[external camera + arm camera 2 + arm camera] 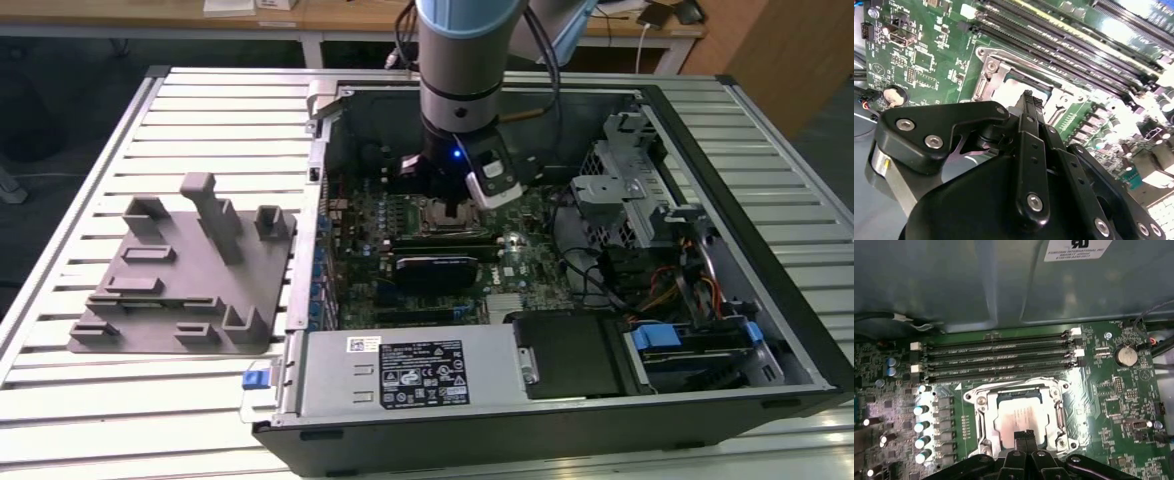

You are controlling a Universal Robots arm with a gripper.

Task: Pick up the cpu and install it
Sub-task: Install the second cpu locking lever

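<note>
The cpu [1021,416], a pale silvery square, lies flat inside the metal socket frame [979,412] on the green motherboard [1114,405]. My gripper [1024,434] is right over its near edge, the two thin black fingers pressed together with nothing between them. In the second wrist view the fingers [1028,107] point down at the socket frame [988,70], and a pale part of the cpu [1000,91] shows beside them. In the exterior view the gripper [447,198] hangs over the socket [449,215] inside the open computer case [790,335].
Several memory slots [999,357] run just beyond the socket, and a coin battery [1127,356] sits to one side. A grey fixture block [180,270] rests on the slatted table at the exterior view's left. The power supply [400,372] and a drive cage [625,190] crowd the case.
</note>
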